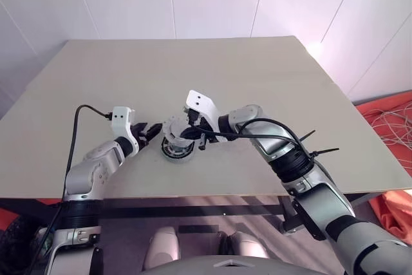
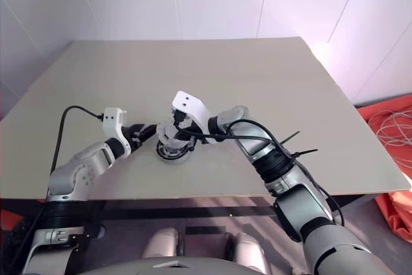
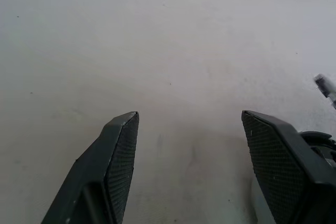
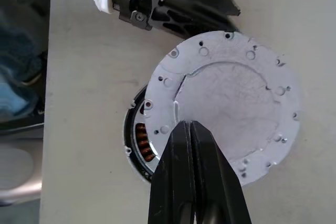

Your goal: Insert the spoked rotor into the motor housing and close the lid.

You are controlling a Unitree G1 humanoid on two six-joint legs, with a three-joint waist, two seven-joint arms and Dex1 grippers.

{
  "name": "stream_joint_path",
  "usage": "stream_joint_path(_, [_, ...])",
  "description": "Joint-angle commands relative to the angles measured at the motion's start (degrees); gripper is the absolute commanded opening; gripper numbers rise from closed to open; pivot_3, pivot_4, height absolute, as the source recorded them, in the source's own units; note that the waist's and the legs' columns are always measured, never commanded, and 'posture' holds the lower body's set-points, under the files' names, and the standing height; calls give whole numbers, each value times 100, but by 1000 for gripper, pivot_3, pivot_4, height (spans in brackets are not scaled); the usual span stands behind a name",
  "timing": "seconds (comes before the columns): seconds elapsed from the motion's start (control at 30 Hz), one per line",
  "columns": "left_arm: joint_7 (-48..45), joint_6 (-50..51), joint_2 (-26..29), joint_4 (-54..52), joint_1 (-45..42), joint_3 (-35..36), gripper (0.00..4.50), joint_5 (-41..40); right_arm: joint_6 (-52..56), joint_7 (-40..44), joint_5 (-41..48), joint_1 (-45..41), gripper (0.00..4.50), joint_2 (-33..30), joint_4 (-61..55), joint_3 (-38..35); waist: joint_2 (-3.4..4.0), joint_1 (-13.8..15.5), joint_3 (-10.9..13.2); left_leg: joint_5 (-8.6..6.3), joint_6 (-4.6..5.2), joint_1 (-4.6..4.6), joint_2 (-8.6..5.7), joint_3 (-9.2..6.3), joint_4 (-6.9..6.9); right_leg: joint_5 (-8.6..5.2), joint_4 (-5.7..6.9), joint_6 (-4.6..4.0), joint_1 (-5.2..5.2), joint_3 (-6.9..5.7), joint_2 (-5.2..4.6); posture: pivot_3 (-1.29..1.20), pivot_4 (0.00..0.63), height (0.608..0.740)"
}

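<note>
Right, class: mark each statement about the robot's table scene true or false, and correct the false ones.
1. The lid sits squarely on the motor housing. False: it is offset, so copper windings show at one side.
2. The right gripper has its fingers shut. True.
3. The left gripper is clamped on the lid. False: its fingers stand apart over bare table beside the housing, with nothing between them.
4. The lid is a pale grey disc with small holes around its edge. True.
5. The housing lies at the far edge of the table. False: it lies near the robot's side, between the two grippers.
</note>
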Motion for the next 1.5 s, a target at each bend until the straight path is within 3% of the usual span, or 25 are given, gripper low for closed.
stream_joint_path(0.03, [-11,8,90,-226,-53,122,3314,-73,163,-18,220,102,20,135,210,-101,0,1,0,0,0,1,0,0,0,0,0,0,1,0,0,0,0,740])
stream_joint_path(0.33, [-7,45,138,-254,-46,164,3314,-80,160,-212,196,268,20,239,380,-90,0,1,0,-1,0,27,1,0,-3,-2,-6,3,46,-1,0,0,0,740])
stream_joint_path(0.6, [-8,-4,110,-178,-100,156,3314,-65,15,-31,316,178,20,-311,-171,-264,0,11,0,-4,5,52,0,-2,-15,4,-53,15,81,-6,0,0,0,740])
stream_joint_path(0.77, [-46,-62,101,-52,-177,129,3314,-39,-152,-69,557,-105,20,-476,-540,-753,0,9,0,-1,1,40,1,-1,-23,6,-49,14,70,-6,1,0,0,740])
stream_joint_path(0.97, [-103,-122,104,89,-295,77,3314,-1,-1260,-600,358,-473,20,168,667,-1021,0,-8,-1,0,-1,32,2,2,-32,5,-52,11,67,-6,4,0,0,740])
stream_joint_path(1.27, [-78,-123,135,5,-278,113,3314,-6,-2133,-567,170,-992,20,968,2792,-946,1,-11,0,-3,2,31,1,0,-32,25,-55,-25,57,-8,2,0,0,740])
stream_joint_path(1.5, [-5,-103,186,-166,-95,255,3314,-35,-1528,41,42,-463,20,772,2361,-464,1,-1,0,-2,0,13,0,0,-31,27,-56,-31,43,-8,2,0,0,740])
